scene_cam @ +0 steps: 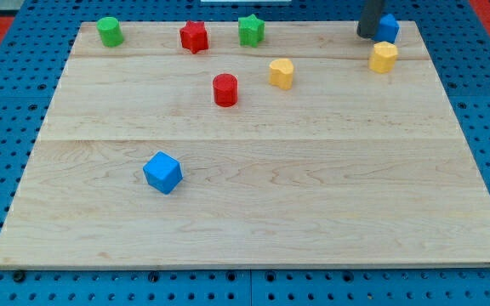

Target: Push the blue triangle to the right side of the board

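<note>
Eight blocks sit on the surface [253,195], and the rod, a bare end effector with nothing to clench, has its tip [368,36] seemingly touching the left face of the blue triangle [387,27] at the top right, placed to shove it rightward above the yellow block [384,57].

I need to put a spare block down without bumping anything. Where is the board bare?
Bare: the whole bottom strip below the blue cube, and the right half below the yellow blocks. Crowded: the top edge, where my tip sits against the blue triangle.
</note>
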Robot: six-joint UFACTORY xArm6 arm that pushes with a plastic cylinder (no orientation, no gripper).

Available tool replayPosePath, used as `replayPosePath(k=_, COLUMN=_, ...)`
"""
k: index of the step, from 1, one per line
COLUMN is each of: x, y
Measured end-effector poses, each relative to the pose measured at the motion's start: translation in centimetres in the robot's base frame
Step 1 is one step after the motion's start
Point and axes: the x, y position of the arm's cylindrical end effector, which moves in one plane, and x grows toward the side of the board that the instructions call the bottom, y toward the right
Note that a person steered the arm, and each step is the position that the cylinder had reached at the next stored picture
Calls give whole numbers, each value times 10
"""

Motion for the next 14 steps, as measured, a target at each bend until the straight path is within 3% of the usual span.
replayPosePath(k=3, x=19, y=-62)
replayPosePath(k=5, x=23, y=-69)
replayPosePath(k=7, x=57, y=-141)
replayPosePath(k=9, x=58, y=-215)
replayPosePath(k=12, x=131, y=-348)
replayPosePath(k=14, x=189, y=-381)
